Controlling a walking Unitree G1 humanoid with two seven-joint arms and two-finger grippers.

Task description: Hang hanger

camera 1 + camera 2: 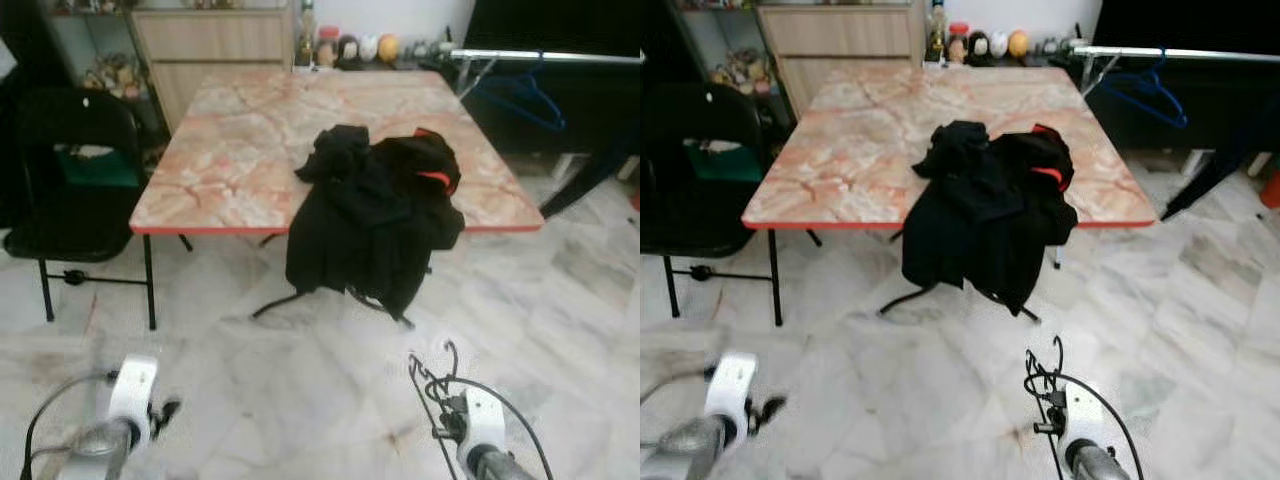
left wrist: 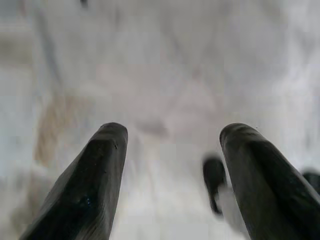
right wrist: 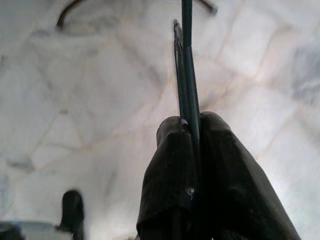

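Thin dark hanger pinched in the right gripper, low at the robot's five o'clock over the marble floor.

The right gripper (image 3: pixel 192 135) has its two fingers (image 3: pixel 170 165) pressed tight together on the wire hanger (image 3: pixel 186 65), which rises straight out from between the tips toward twelve o'clock; its hook (image 1: pixel 447 352) curls just above the wrist in the head view, the rest a blurred tangle against the cabling. The left gripper (image 2: pixel 172 145) hangs at seven o'clock, fingers spread wide and holding nothing, floor (image 1: pixel 300 400) blurred beneath. Ahead, a black garment (image 1: pixel 375 215) spills over the near edge of the marble-patterned table (image 1: pixel 240 140). At one o'clock a rail (image 1: pixel 560 57) carries a blue hanger (image 1: pixel 520 95), cut off by the frame's edge.
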